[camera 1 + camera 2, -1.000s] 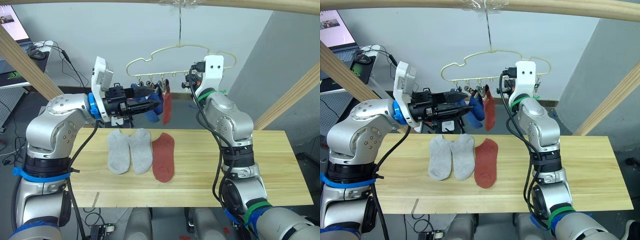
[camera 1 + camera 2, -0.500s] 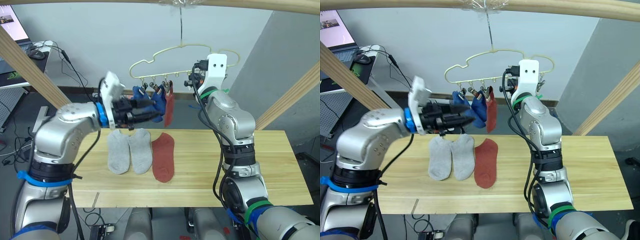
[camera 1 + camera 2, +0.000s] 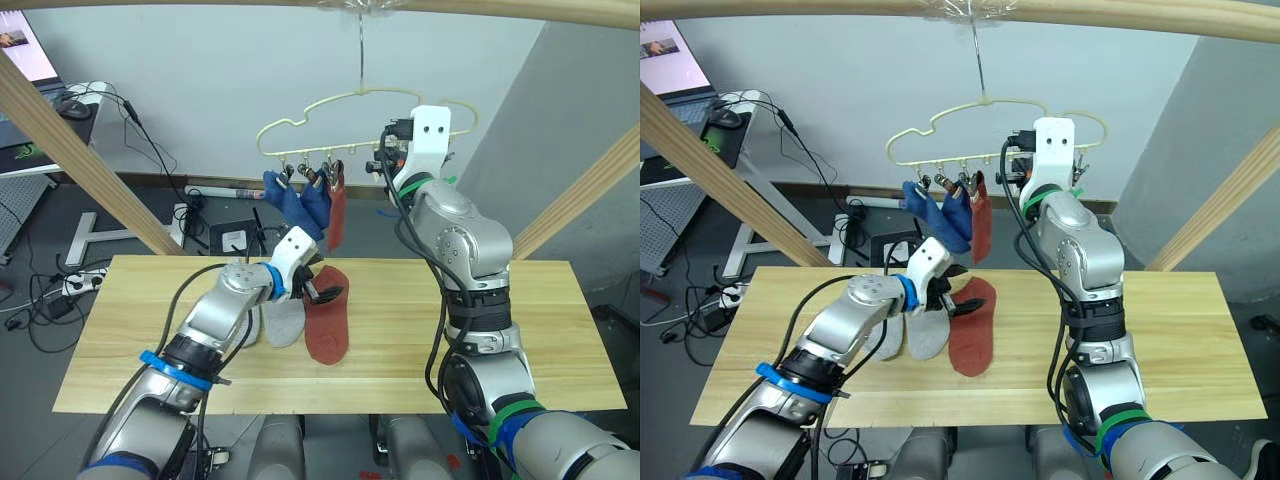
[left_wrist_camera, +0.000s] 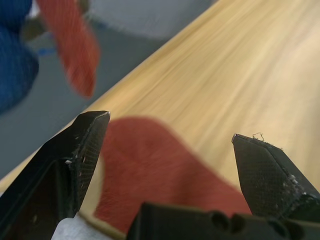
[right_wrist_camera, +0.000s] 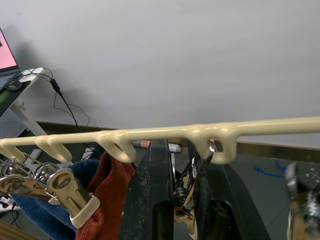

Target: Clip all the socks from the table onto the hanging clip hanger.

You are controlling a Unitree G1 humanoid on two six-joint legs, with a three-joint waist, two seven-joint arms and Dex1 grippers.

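The pale yellow clip hanger (image 3: 360, 98) hangs on its hook from the wooden pole. Two blue socks (image 3: 295, 205) and one rust red sock (image 3: 336, 212) hang from its clips. On the table (image 3: 560, 330) lie two light grey socks (image 3: 926, 335), partly under my left forearm, and a rust red sock (image 3: 327, 318) beside them. My left gripper (image 3: 322, 288) is open just above the cuff end of that red sock (image 4: 150, 170), with nothing between its fingers. My right gripper (image 5: 181, 150) is raised at the hanger's lower bar (image 5: 150, 134), shut on a metal clip.
Slanted wooden beams (image 3: 80, 140) (image 3: 590, 180) flank the table, and a pole (image 3: 500, 8) runs overhead. A desk with a monitor (image 3: 25, 50) stands at the back left. Cables and a power strip (image 3: 70, 285) lie on the floor behind the table.
My left arm has let go of the blue sock, which now hangs clipped, and has dropped from the hanger to the table. My right arm has stayed at the hanger.
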